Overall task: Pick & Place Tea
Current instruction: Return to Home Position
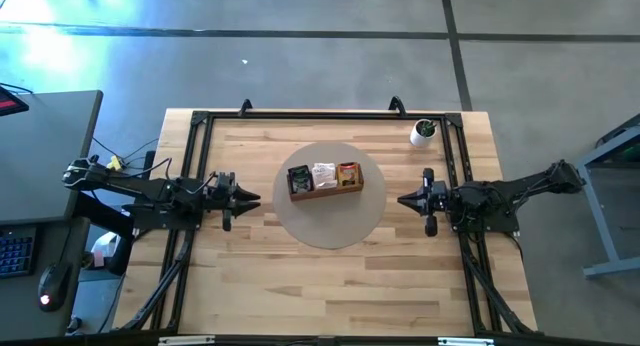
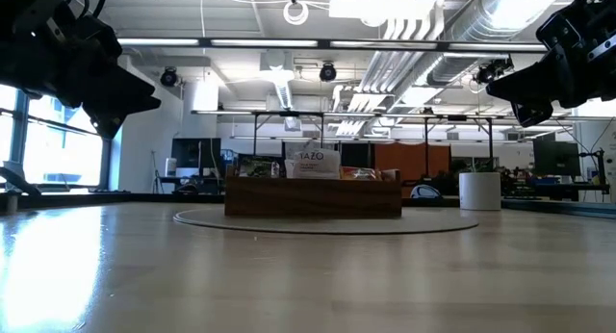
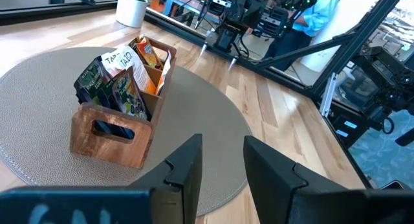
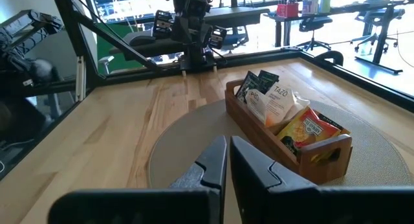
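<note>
Sachets (image 1: 323,175) — black, white, yellow-orange

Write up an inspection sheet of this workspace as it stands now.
Surface: wooden table with a round grey mat at its centre.
Job's things: tea sachets stand in the wooden tray on the mat: black ones in one end section, white ones in the middle, yellow-orange ones in the other end; none seen loose.
Clutter: small white cup near a table corner on the right arm's side, off the mat.
Grippers: left gripper beside the mat, open, empty; right gripper opposite, shut, empty.
Cables: loose wires behind the left arm.
Surroundings: keyboard and mouse on a side desk; a person beyond the table.
</note>
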You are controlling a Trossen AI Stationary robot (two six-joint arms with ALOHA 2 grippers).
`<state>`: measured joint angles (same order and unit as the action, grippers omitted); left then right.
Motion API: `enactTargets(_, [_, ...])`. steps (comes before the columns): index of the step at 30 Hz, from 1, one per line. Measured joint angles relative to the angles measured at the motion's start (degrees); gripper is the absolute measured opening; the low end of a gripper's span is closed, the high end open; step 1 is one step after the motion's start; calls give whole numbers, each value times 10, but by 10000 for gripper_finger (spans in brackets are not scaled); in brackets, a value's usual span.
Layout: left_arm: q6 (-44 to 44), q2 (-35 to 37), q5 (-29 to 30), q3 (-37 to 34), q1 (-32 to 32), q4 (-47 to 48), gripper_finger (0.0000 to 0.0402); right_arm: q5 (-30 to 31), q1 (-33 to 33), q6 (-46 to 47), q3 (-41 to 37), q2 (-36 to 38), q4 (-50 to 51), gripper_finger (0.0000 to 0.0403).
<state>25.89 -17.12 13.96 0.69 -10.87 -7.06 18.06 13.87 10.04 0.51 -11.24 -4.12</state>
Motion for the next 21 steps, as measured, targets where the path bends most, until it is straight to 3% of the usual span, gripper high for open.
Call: enactTargets(21, [0,0,0,0,0,0,112,0,0,0,0,0,0,21])
